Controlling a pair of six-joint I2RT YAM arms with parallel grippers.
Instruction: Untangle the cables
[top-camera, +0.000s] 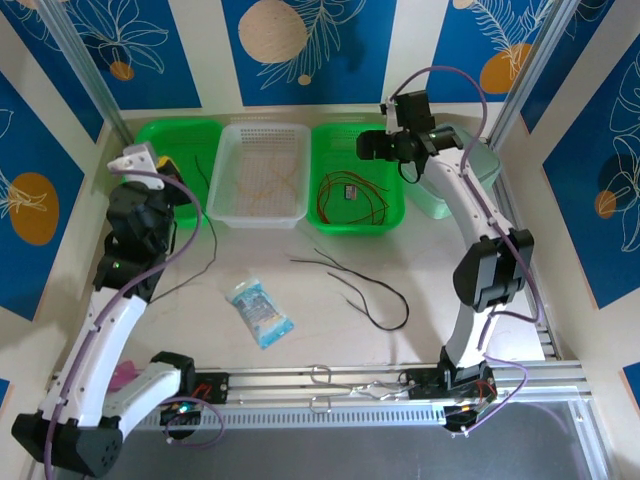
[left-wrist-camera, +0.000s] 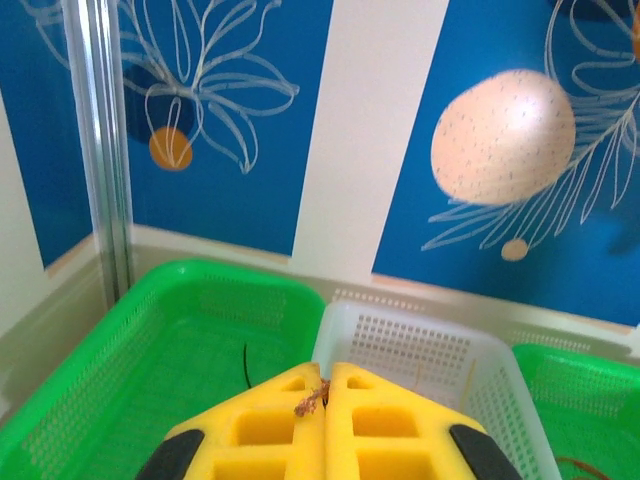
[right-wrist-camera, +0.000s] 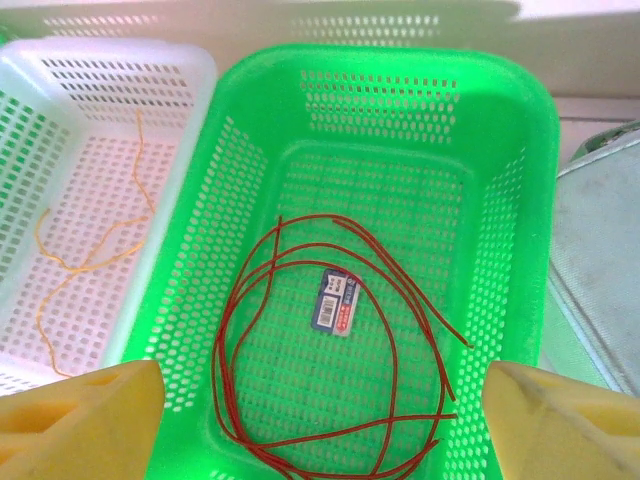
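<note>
Green baskets flank a white basket at the far side of the counter. From above, the red cables lie coiled in the right green basket, under the right gripper. Two black cables lie crossed on the counter, well apart from both arms. These probably come next: pinch one near a free end and draw it out slowly so the other doesn't drag along.

The left wrist view has the left gripper pressed together over the left green basket. A brown fleck sits at the seam, too small to identify. A long dark cable lies half hidden below.

In the right wrist view that gripper is spread wide above the red loops. An orange cable in the white basket lies wholly within the frame.
</note>
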